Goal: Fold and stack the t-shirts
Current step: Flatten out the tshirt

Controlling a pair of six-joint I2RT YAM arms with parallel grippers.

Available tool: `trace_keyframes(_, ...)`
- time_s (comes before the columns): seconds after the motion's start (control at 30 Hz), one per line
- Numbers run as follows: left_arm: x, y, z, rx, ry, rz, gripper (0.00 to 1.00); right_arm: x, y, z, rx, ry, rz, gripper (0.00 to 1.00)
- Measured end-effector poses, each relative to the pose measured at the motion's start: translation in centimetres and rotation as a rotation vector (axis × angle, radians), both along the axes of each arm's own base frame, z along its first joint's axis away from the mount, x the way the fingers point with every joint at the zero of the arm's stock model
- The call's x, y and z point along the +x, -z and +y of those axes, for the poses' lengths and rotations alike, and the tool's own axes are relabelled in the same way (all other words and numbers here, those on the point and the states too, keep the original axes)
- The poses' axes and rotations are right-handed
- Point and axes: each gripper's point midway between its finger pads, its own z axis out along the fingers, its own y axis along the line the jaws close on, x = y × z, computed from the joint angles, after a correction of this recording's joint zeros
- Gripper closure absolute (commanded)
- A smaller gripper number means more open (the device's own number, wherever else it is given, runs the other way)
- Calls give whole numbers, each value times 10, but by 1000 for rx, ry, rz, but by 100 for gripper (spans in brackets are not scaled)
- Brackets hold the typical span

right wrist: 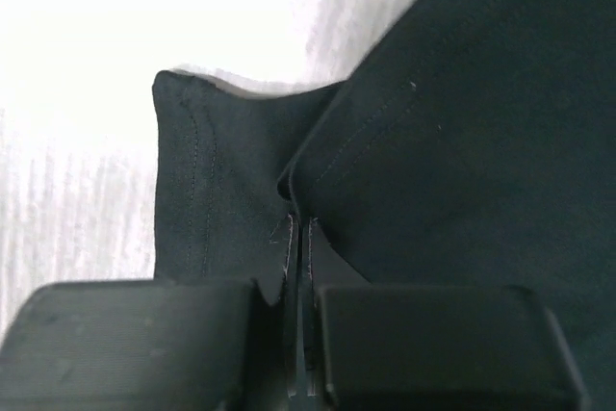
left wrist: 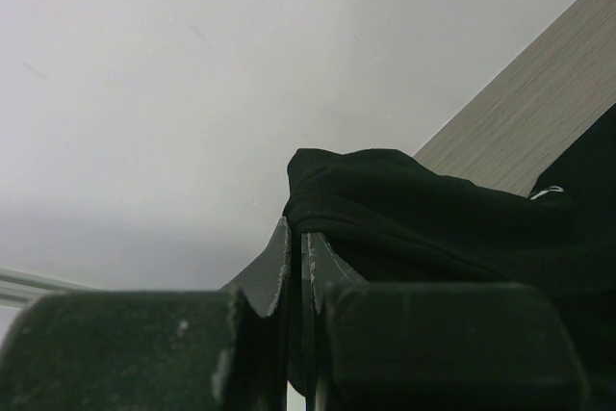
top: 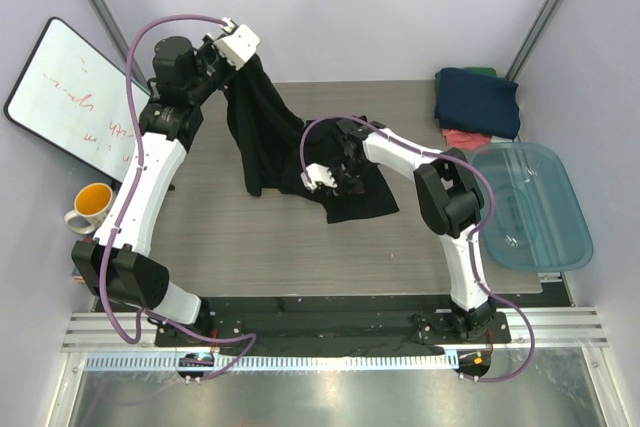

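Note:
The black t-shirt point(top: 262, 137) hangs from my left gripper point(top: 249, 60), which is raised over the back left of the table and shut on the cloth's top edge. The shirt's lower part lies crumpled on the table point(top: 250, 237) near the middle. There my right gripper point(top: 332, 185) is low and shut on a hemmed fold of it. In the left wrist view the gripper point(left wrist: 296, 238) pinches dark cloth point(left wrist: 433, 228) between closed fingers. The right wrist view shows my gripper point(right wrist: 298, 228) closed on a stitched edge of the shirt point(right wrist: 462, 141). A folded stack, navy t-shirt point(top: 478, 99) on top and coral-red point(top: 462, 137) beneath, sits at the back right.
A translucent blue tub point(top: 530, 205) stands at the right edge, just in front of the folded stack. A whiteboard point(top: 70, 97) leans at the far left, with an orange-lined mug point(top: 90, 205) in front of it.

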Motion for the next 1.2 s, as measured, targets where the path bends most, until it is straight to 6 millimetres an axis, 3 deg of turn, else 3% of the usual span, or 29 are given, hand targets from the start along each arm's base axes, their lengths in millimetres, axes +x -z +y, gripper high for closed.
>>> trace_keyframes(0.17,1,1,3,34,-11,-9,100,27,-6,-15,-63,43,-105,99)
trace_keyframes(0.3,3,13,8,71,-16,6,100,91,-40,-43,-83,182,-294,99)
trace_keyframes(0.4,6,22,13,97,-23,24,100,162,-99,-87,-70,378,-531,99)
trace_keyframes(0.47,8,26,15,115,-26,29,100,208,-156,-128,-49,533,-723,99)
trace_keyframes(0.53,11,30,16,128,-25,34,100,242,-224,-169,-13,682,-927,99)
trace_keyframes(0.6,15,35,17,148,-25,38,100,260,-282,-204,15,796,-1096,99)
trace_keyframes(0.67,22,41,18,167,-23,46,100,269,-341,-231,56,893,-1266,99)
trace_keyframes(0.77,38,46,18,194,-22,50,100,267,-401,-246,123,975,-1444,99)
trace_keyframes(0.83,46,48,19,210,-20,47,100,264,-428,-250,170,1011,-1537,99)
trace_keyframes(1.07,47,38,15,317,75,7,100,252,-496,-263,307,1115,-1752,99)
trace_keyframes(1.2,32,29,15,392,181,24,100,244,-510,-271,375,1162,-1734,99)
